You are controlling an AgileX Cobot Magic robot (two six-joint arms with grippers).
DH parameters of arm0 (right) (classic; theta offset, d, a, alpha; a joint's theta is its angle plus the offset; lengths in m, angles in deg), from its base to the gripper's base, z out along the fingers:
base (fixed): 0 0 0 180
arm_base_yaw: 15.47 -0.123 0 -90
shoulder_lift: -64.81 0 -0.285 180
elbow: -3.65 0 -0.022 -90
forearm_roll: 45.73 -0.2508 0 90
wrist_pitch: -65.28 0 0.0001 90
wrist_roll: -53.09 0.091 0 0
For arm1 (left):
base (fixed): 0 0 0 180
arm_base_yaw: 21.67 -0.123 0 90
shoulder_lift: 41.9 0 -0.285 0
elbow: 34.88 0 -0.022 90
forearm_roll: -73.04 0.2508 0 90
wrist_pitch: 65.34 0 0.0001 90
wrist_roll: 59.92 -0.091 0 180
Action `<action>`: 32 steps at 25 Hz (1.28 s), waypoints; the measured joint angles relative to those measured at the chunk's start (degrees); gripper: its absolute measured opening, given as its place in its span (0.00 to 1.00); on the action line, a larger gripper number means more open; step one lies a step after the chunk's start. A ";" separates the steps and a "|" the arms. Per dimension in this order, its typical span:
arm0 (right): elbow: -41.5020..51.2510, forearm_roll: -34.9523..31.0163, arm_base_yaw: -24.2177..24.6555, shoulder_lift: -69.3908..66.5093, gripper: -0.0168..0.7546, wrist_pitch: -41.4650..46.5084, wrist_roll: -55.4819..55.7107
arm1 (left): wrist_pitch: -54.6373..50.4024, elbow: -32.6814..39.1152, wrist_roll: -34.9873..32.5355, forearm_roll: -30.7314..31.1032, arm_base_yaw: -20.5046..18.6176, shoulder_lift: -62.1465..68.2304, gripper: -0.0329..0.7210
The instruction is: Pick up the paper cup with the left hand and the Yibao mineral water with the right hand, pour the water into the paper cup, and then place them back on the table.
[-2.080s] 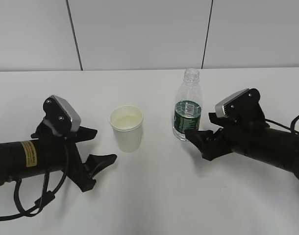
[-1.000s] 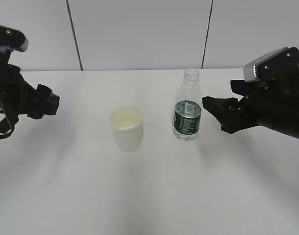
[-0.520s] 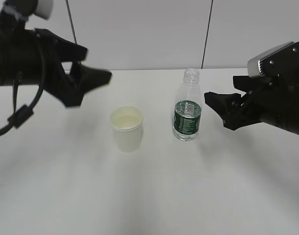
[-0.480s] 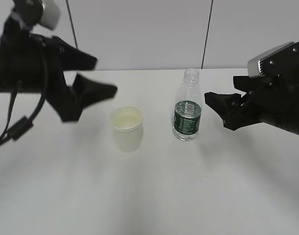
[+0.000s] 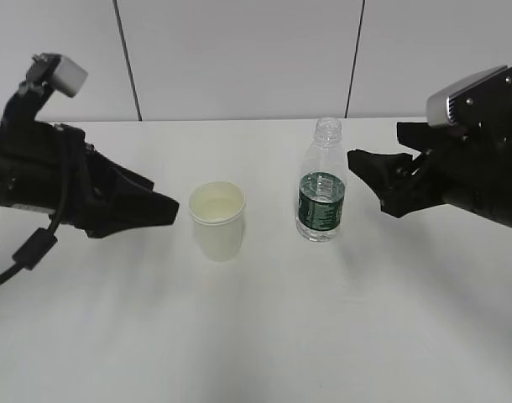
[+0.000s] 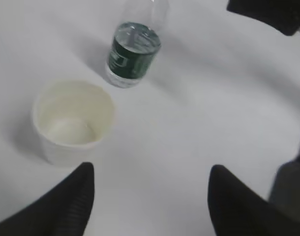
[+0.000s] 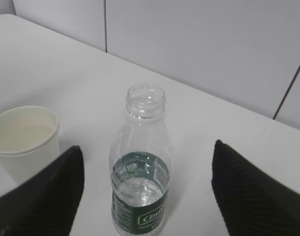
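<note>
The paper cup point(image 5: 216, 220) stands upright on the white table point(image 5: 264, 336), with the Yibao mineral water point(image 5: 321, 189) upright and uncapped to its right. My left gripper point(image 5: 170, 210) is open and empty, well above the table left of the cup, fingers pointing at it. In the left wrist view the cup point(image 6: 74, 120) sits ahead of the left finger and the bottle point(image 6: 133, 56) beyond; the gripper point(image 6: 151, 172) holds nothing. My right gripper point(image 5: 367, 180) is open and empty, right of the bottle. In the right wrist view the bottle point(image 7: 140, 167) stands between the spread fingers of the gripper point(image 7: 147, 147), with the cup point(image 7: 24, 140) at left.
A grey panelled wall point(image 5: 239, 59) runs behind the table's far edge. My right gripper point(image 6: 268, 12) shows at the top right of the left wrist view.
My left arm has risen from low over the table to well above it, its open fingers now pointing at the cup from the left. My right gripper has also risen.
</note>
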 joint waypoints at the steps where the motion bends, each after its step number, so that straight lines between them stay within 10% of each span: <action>1: 0.00 -0.23 0.00 0.00 0.79 -0.40 0.00 | 3.70 0.00 0.33 0.00 -0.41 1.61 0.69; 9: 0.00 -0.35 0.00 0.00 0.79 -2.48 0.00 | 10.04 0.00 -3.43 0.00 -0.53 7.03 0.68; 22: 0.00 -0.35 0.00 0.00 0.79 -3.03 0.07 | -51.31 0.00 -15.72 -0.15 -0.59 -9.28 0.68; 32: 0.00 -0.35 0.00 0.03 0.79 -6.61 0.63 | -75.28 0.00 -36.73 -22.41 -0.59 -10.72 0.68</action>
